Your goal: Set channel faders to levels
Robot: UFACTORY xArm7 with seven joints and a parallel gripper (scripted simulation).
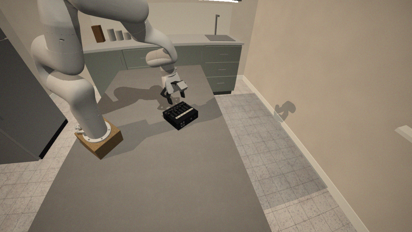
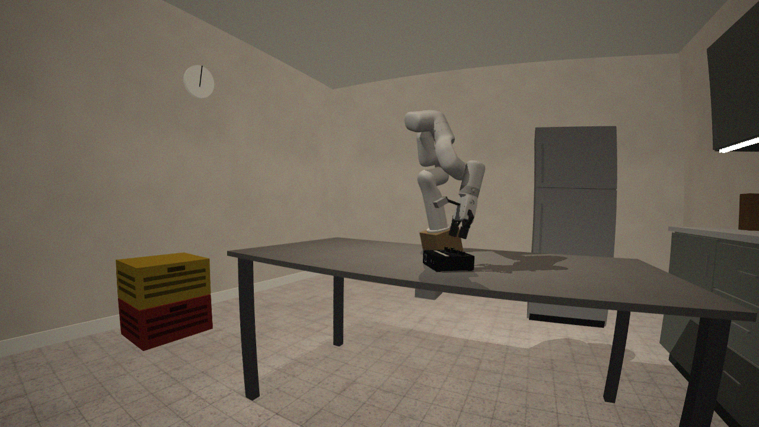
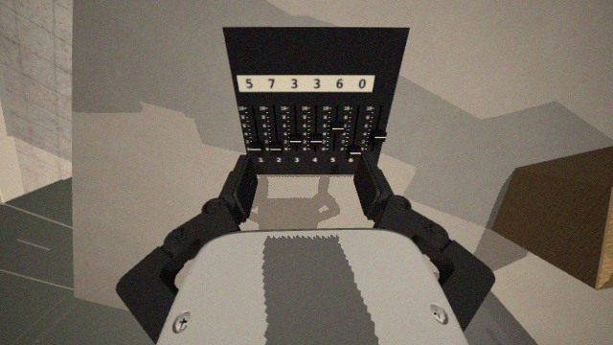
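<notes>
The black lighting desk stands on its feet on the grey table. Its white tape reads 5 7 3 3 6 0. In the wrist view the caps of channel 1, channel 2 and channel 6 sit at the bottom of their slots. The caps of channel 3 and channel 4 sit low. The cap of channel 5 is near the middle, and the master cap is low. My gripper is open and empty, a little above the desk's fader-side edge.
The arm's wooden base block stands on the table near the desk. A kitchen counter with drawers lies beyond the table's far end. Two stacked crates stand on the floor by the wall, and a fridge behind.
</notes>
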